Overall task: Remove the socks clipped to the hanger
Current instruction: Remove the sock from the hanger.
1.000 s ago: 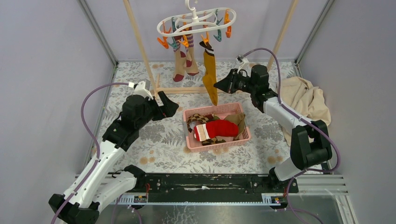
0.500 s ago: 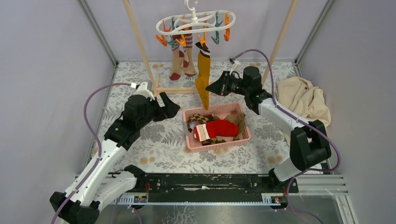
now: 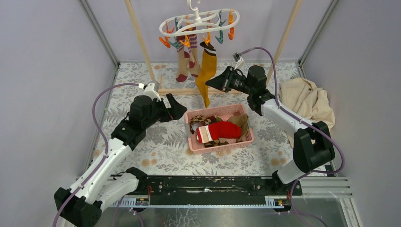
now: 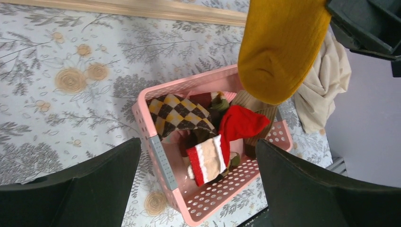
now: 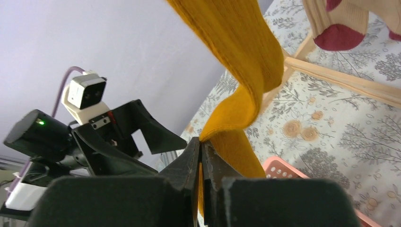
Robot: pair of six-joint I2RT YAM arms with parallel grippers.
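Since a second ago the right gripper (image 3: 209,83) is raised leftward, drawing the mustard-yellow ribbed sock (image 3: 206,66) aslant. The sock, clipped under the white plastic ring hanger (image 3: 198,21), is pinched tight low down, presumably to be tugged free. The left gripper (image 3: 176,108) is held spread beside the pink perforated basket (image 3: 222,145).

White plastic ring hanger (image 3: 198,21) rear centre; mustard-yellow fabric sock (image 3: 206,71) hanging beneath, near rear rim of pink plastic basket (image 3: 227,145); maroon-striped fabric socks (image 3: 187,64) just left of mustard-yellow fabric sock; beige cloth (image 3: 309,99) right of basket.
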